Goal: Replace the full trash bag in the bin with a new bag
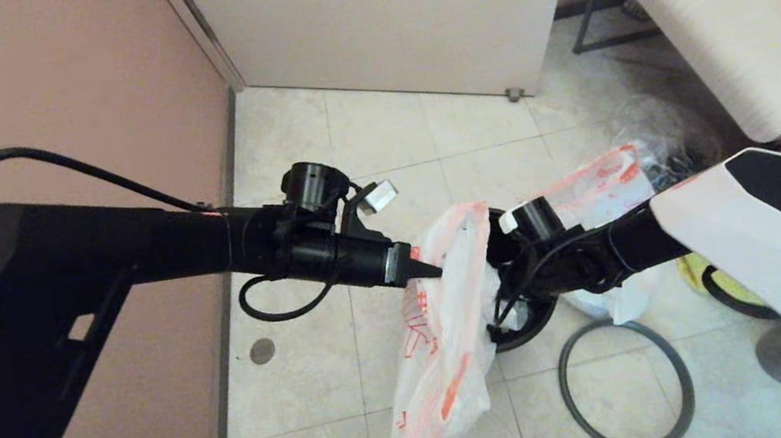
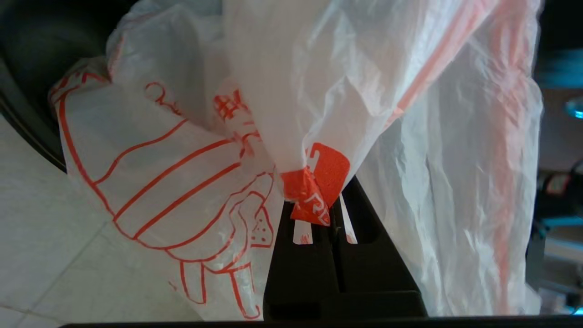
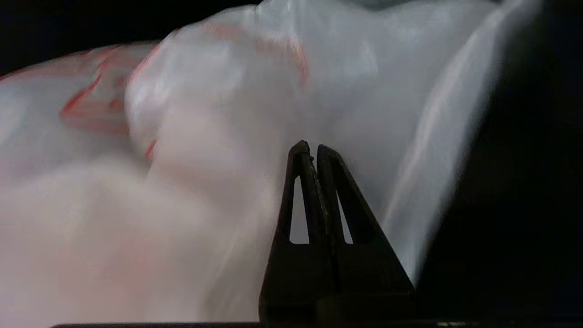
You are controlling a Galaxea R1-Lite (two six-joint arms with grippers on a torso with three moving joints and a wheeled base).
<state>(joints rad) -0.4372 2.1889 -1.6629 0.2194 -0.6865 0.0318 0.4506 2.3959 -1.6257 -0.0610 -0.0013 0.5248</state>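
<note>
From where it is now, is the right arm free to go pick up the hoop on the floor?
Probably not yet. The right gripper looks shut on the new bag, which the left gripper also pinches; the hoop lies uncovered on the floor below.

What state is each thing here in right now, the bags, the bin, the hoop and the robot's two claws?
New bag: limp, hanging over the bin's edge, pinched by the left gripper.
Left gripper: shut on the new bag.
Right gripper: shut, against the new bag's film.
Bin: upright, mostly hidden behind bag and arm.
Full bag: on the floor to the right of the bin.
Hoop: flat on the floor, off the bin.
</note>
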